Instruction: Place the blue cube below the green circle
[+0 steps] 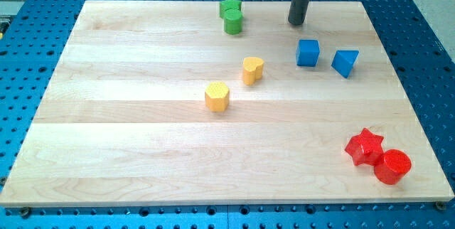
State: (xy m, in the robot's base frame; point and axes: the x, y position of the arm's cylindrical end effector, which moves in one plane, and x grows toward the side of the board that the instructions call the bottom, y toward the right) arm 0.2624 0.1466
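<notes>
The blue cube (308,52) sits on the wooden board (142,151) at the view's upper right. The green circle (232,23), a short cylinder, stands near the view's top centre, touching a green star (229,6) just above it. My tip (296,23) is the lower end of the dark rod, just above the blue cube and slightly to its left, apart from it. The green circle lies well to the left of my tip.
A blue triangular block (345,62) lies right of the cube. A yellow heart (252,69) and a yellow hexagon (217,96) sit mid-board. A red star (365,146) and a red cylinder (392,166) touch at the lower right.
</notes>
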